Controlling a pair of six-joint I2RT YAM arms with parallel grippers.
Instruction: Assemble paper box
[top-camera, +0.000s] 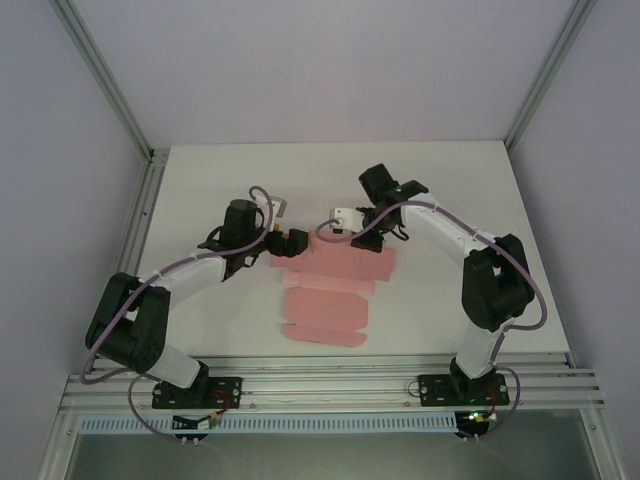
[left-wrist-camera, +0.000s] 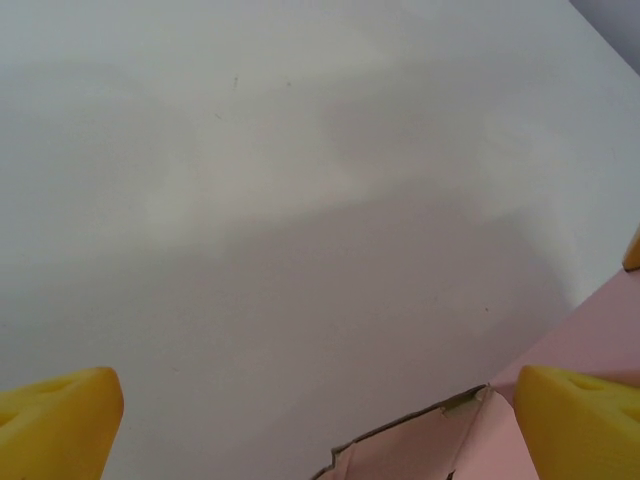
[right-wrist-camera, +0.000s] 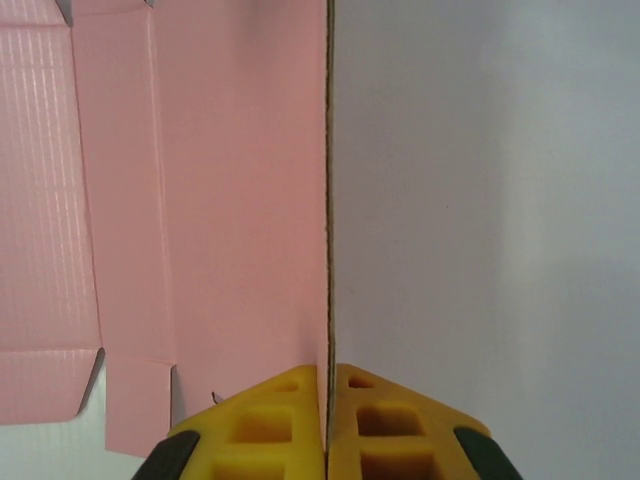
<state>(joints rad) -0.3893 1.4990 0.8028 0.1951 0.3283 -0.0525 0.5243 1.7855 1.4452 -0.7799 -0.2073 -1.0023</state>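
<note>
The paper box (top-camera: 330, 290) is a pale pink die-cut sheet with tabs and creases, unfolded in the middle of the white table (top-camera: 200, 190), its far edge held up off it. My right gripper (top-camera: 338, 230) is at the sheet's far edge. In the right wrist view the right gripper (right-wrist-camera: 328, 385) has its yellow fingers (right-wrist-camera: 270, 420) pressed together on the edge of the paper box (right-wrist-camera: 220, 200), which shows edge-on between them. My left gripper (top-camera: 297, 245) hovers at the sheet's far-left corner. In the left wrist view the left gripper (left-wrist-camera: 320, 430) stands wide open with a corner of the paper box (left-wrist-camera: 480, 445) near its right finger (left-wrist-camera: 580, 425).
Bare white tabletop lies beyond and to both sides of the sheet. Grey walls with aluminium rails (top-camera: 140, 200) bound the table left and right. The arm bases sit on the rail (top-camera: 320, 385) at the near edge.
</note>
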